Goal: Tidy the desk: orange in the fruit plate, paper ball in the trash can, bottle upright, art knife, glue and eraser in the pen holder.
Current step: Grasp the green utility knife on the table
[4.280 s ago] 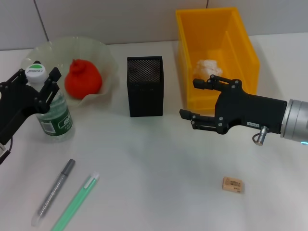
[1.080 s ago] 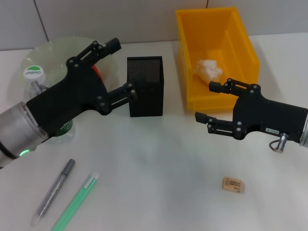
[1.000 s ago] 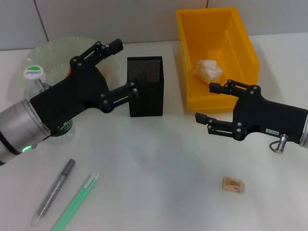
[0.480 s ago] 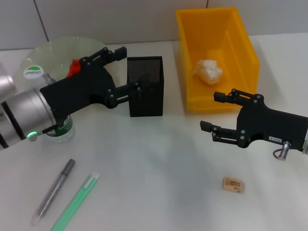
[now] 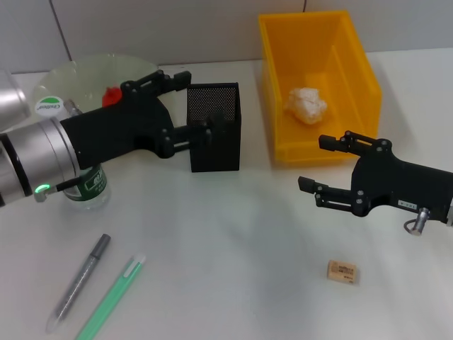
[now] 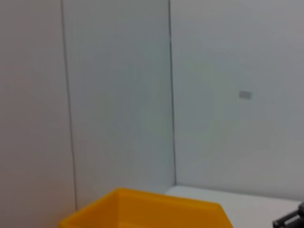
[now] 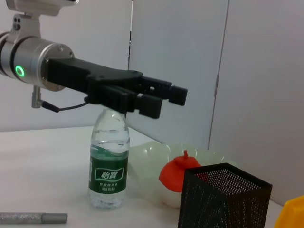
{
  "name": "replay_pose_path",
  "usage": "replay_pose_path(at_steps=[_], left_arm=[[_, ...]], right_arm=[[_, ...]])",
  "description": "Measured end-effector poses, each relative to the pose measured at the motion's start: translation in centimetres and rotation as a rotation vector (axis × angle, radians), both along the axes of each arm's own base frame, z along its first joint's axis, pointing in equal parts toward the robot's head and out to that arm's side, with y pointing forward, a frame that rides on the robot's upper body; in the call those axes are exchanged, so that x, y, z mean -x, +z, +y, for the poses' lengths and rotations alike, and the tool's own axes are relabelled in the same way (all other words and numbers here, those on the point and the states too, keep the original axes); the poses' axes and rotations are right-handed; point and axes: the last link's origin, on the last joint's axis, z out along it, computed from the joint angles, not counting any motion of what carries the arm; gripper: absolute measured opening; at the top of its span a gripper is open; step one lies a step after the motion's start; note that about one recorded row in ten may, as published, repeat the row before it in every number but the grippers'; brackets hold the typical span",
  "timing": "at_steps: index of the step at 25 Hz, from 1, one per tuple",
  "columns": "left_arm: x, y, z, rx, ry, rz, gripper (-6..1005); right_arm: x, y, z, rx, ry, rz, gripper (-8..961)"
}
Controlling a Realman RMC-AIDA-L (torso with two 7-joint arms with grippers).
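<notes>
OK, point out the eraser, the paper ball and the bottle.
eraser (image 5: 342,271), head view, on its printed top face.
paper ball (image 5: 306,105), head view, middle of the wad.
bottle (image 7: 109,172), right wrist view, on its green label.

left pincer crowding pen holder, open desk around eraser
</notes>
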Motion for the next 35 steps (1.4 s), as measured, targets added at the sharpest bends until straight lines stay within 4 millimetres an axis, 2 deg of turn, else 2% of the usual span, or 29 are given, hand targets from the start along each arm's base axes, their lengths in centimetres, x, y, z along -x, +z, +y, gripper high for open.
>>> replay_pose_path(at_steps=[8,11,21,25,27,35], left_arm=[[-0.8,0.6,-0.4,0.046,0.04,0.076,821],[-1.1,1.1,-0.8,0.068,0.075,0.185,820],[-1.9,2.0,-1.2,0.096,0.147,0.349,820],[-2.1,2.1,-1.2,0.102,0.149,0.359,819],[-2.8,2.4,-1.5,0.112,0.156,0.38,819],[-3.9,3.1,-2.2,0.15,0.25,0.458,818]], right_arm=[[0.1,0.0,0.2,0.0,0.005,0.0,768],[0.2,0.0,0.2,0.0,0.006,0.0,768],[0.1,-0.1,0.4,-0.005,0.0,-0.007,769],[0.1,0.0,0.4,-0.006,-0.001,-0.007,769],[0.1,0.0,0.5,-0.006,-0.001,-0.007,769],[0.1,-0.1,0.5,-0.007,-0.009,-0.005,769]])
